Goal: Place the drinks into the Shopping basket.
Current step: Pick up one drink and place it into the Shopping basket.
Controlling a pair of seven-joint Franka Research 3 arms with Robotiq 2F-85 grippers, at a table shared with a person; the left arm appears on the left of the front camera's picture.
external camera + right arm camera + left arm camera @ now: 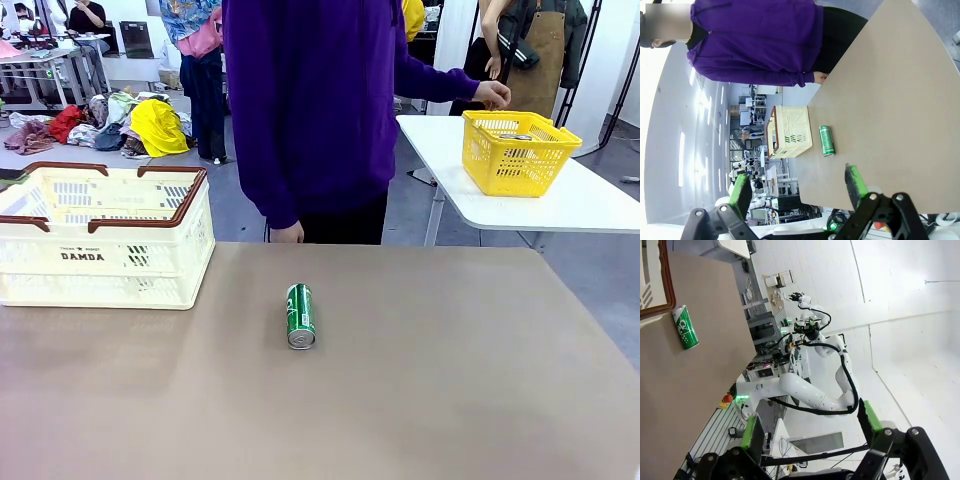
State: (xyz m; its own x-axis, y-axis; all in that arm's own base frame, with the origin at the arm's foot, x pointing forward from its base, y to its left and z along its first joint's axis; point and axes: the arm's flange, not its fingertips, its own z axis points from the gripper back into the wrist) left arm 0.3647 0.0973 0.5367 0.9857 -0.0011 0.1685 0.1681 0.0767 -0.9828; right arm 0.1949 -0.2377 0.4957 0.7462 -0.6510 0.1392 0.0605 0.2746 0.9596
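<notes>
A green drink can (300, 316) with white lettering lies on its side near the middle of the brown table. The same can (685, 327) lies at the upper left of the left wrist view, and the can (826, 140) sits mid-frame in the right wrist view. The cream Shopping basket (105, 237), marked DAMDA, stands at the table's far left; the basket (788, 131) sits beside the can in the right wrist view. My left gripper (807, 429) is open in the air, far from the can. My right gripper (797, 187) is open too, holding nothing.
A person in a purple top (310, 110) stands at the far edge, one hand (287, 233) by the table, the other hand (492, 94) over a yellow mesh basket (517, 152) on a white side table (590, 200). My right arm (810, 395) shows off the table.
</notes>
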